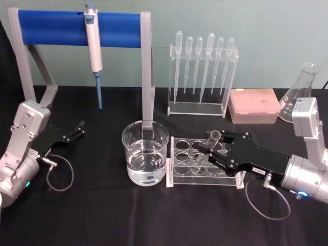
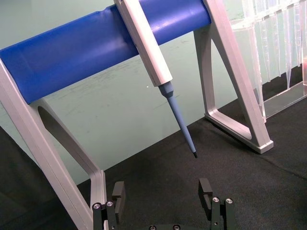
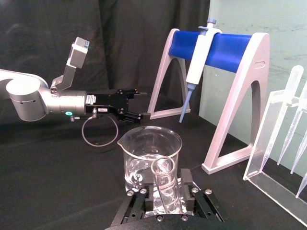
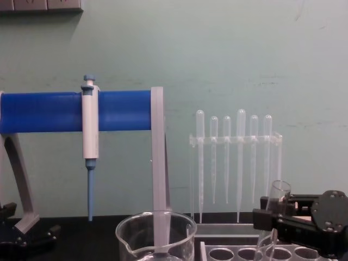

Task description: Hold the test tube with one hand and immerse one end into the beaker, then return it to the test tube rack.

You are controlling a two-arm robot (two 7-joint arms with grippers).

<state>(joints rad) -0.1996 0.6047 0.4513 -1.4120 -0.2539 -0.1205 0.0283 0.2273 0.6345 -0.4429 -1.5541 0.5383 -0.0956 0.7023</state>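
Right of centre, my right claw (image 1: pixel 211 149) grips the tilted test tube (image 1: pixel 212 137) at the rack (image 1: pixel 177 174), left claw (image 1: pixel 74 132) idle and open; a skewed pull could crack it.

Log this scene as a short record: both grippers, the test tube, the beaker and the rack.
right gripper: shut on the test tube, over the rack
test tube: tilted, lower end at a rack hole
beaker: just left of the rack, holds clear liquid
left gripper: open, parked at the left of the table
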